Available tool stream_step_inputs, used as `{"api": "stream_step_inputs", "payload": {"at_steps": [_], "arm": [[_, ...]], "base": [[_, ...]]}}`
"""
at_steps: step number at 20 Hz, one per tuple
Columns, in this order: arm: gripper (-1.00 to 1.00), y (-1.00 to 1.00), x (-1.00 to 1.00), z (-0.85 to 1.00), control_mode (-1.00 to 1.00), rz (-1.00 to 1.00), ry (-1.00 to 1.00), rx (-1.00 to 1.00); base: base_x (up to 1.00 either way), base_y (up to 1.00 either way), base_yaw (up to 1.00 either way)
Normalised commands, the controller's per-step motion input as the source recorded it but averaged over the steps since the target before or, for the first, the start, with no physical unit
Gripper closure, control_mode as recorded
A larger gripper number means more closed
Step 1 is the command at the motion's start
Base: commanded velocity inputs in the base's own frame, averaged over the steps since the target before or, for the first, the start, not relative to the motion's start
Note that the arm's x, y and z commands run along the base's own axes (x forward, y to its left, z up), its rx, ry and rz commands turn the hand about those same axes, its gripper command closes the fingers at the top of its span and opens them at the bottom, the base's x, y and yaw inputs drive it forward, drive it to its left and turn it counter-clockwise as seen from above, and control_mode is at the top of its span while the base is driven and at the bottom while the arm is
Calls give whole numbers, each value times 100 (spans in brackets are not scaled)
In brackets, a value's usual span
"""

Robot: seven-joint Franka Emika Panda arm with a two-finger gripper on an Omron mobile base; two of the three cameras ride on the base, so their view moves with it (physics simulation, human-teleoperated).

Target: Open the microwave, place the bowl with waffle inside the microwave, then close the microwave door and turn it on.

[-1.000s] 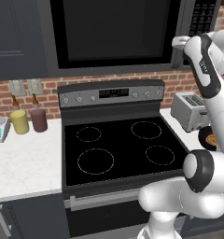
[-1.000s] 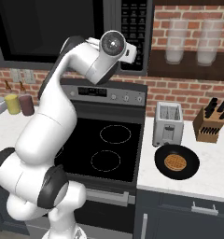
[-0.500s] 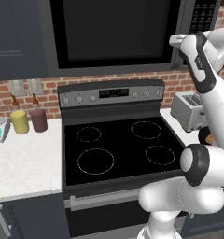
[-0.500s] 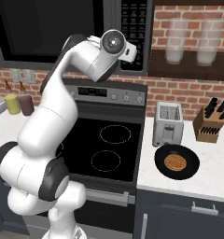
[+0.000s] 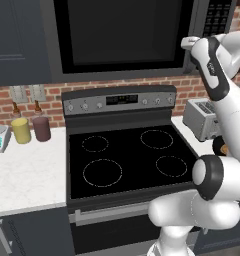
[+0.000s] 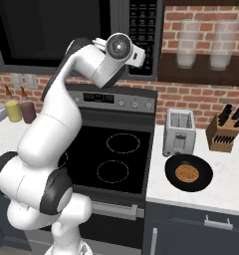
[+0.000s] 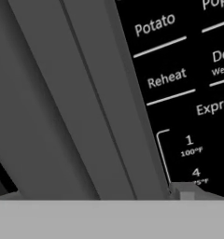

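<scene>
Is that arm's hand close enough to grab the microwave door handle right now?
Probably yes. The handle runs right in front of the hand camera beside the keypad, and nothing sits between them. Whether the jaws are open is hard to tell.

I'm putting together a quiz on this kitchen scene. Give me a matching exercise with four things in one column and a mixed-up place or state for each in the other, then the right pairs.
Things:
1. waffle
2. microwave door
3. toaster
4. yellow cup

Places or states:
A. shut, above the stove
B. on the counter left of the stove, beside the maroon cup
C. lying in the black bowl on the right counter
D. upright on the counter between the stove and the knife block

Pairs: 1-C, 2-A, 3-D, 4-B
</scene>
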Motion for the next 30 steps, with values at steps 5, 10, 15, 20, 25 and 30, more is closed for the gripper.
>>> {"api": "stream_step_inputs", "payload": {"at_steps": [5,10,15,20,25,30], "arm": [[100,0,39,-10,-100,0,0,0],[100,0,5,0,-100,0,1,0],[100,5,0,0,-100,0,0,0],[100,16,-40,0,-100,-7,0,0],[100,18,-91,0,-100,-12,0,0],[100,20,-100,0,-100,-20,0,0]], "base": [[0,0,0],[0,0,0],[0,0,0],[0,0,0],[0,0,0],[0,0,0]]}}
